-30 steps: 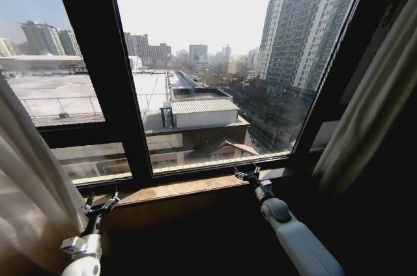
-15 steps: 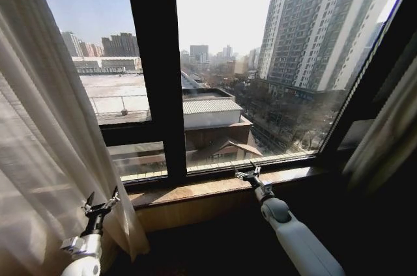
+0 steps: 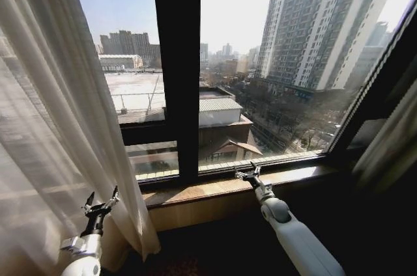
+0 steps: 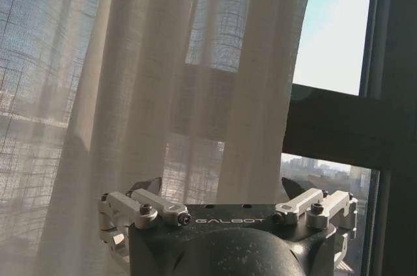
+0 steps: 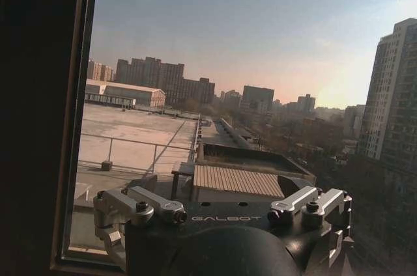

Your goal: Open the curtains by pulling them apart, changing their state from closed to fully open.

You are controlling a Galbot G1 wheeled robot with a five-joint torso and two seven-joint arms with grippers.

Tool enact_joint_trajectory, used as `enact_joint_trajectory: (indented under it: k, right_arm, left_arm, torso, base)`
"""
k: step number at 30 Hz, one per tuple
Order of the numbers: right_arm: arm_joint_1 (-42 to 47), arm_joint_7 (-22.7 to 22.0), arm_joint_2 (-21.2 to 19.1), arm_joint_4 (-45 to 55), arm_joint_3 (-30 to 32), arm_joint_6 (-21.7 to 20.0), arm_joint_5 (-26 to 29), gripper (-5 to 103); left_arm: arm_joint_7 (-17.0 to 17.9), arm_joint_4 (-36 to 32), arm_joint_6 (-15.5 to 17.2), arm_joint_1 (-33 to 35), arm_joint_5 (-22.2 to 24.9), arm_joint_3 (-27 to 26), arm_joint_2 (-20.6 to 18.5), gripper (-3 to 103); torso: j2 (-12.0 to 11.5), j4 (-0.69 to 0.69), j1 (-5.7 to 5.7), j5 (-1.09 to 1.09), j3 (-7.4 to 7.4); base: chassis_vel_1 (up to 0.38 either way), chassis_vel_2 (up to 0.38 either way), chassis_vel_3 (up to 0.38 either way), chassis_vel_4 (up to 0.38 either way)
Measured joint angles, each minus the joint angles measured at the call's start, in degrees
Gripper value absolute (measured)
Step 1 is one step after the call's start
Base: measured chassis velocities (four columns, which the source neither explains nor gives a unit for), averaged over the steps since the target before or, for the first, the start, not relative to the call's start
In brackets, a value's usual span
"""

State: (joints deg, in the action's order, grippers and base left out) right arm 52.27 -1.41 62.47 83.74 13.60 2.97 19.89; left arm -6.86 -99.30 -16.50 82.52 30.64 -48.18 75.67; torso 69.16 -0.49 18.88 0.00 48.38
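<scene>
Head view: the curtains (image 3: 58, 126) hang on the robot's left as a wide sheer panel, pleats running down and slanting in toward the bottom, its lower edge ending near the wall below the sill. A second panel (image 3: 391, 149) is gathered at the far right edge, beside the dark window frame.

Between the two panels the glass is uncovered. A thick dark mullion (image 3: 177, 68) splits the window; a lower crossbar joins it on the left pane. Outside: a flat roof with railings, a low building with a ribbed roof, a tall apartment block on the right.

Window sill (image 3: 215, 188) runs brown and sunlit under the glass.

Left gripper (image 3: 100, 206) sits low, just in front of the left panel's lower folds, fingers spread apart and holding nothing. In the left wrist view the curtains (image 4: 150, 87) hang close ahead of the gripper (image 4: 225, 188); both fingers stand wide with no fabric between them, and the panel's edge stops short of the frame, sky beyond it.

Right gripper (image 3: 248, 174) is raised at the sill's inner edge, near the middle of the right pane, well apart from either panel. Fingers parted, empty. In the right wrist view the gripper (image 5: 221, 186) faces bare glass, the dark frame beside it.
</scene>
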Motion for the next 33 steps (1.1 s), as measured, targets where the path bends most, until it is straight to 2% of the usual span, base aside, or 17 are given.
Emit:
enact_joint_trajectory:
  k: [9,16,23,25,33]
  right_arm:
    - [0.0,0.0,0.02,0.0,-0.01,0.0,0.0,100]
    - [0.0,0.0,0.01,0.0,-0.01,0.0,0.0,100]
    - [0.01,0.0,0.01,0.0,-0.02,0.0,0.0,100]
    - [0.0,0.0,0.02,0.0,-0.02,0.0,0.0,100]
    - [0.01,0.0,0.02,0.0,-0.03,0.0,0.0,100]
  left_arm:
    - [0.01,0.01,0.0,0.0,0.0,-0.04,-0.02,100]
    - [0.0,0.0,0.0,0.0,0.0,-0.03,-0.02,100]
    - [0.0,0.0,0.0,0.0,0.0,-0.02,-0.01,100]
    - [0.0,0.0,0.0,0.0,0.0,-0.03,-0.01,100]
    - [0.02,0.0,-0.01,0.0,0.0,-0.05,-0.01,100]
  torso:
    - [0.0,0.04,0.0,-0.05,0.0]
    - [0.0,0.01,0.0,0.02,0.0]
    - [0.01,0.01,-0.01,0.0,-0.01]
    - [0.01,0.03,-0.01,-0.06,-0.01]
    - [0.01,0.03,0.0,-0.02,0.0]
  base:
    - [-0.041,-0.029,0.037,0.032]
    - [-0.115,-0.11,0.121,0.117]
    - [-0.052,-0.035,0.041,0.058]
    - [0.0,0.0,0.0,0.0]
    - [0.0,0.0,0.0,0.0]
